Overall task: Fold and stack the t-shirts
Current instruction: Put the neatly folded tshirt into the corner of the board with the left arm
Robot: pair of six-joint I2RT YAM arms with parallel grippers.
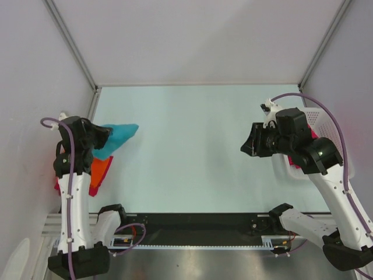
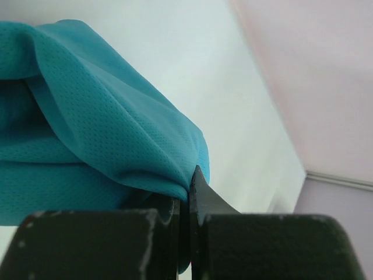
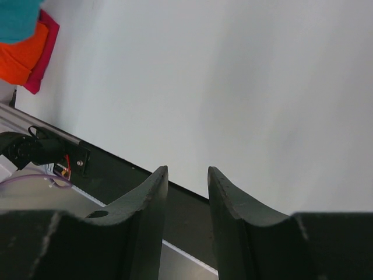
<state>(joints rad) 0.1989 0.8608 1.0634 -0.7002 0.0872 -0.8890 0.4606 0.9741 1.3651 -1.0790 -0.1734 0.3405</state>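
A teal t-shirt hangs bunched from my left gripper at the table's left edge. In the left wrist view that gripper is shut on a fold of the teal cloth. Under it lies an orange t-shirt on a magenta-pink t-shirt. The right wrist view shows the same pile far off: teal, orange, magenta-pink. My right gripper hovers at the right and points left; its jaws stand open around nothing.
A white lattice basket stands at the right edge behind the right arm, with reddish cloth showing at its near side. The black rail with the arm bases runs along the near edge. Grey walls close in both sides.
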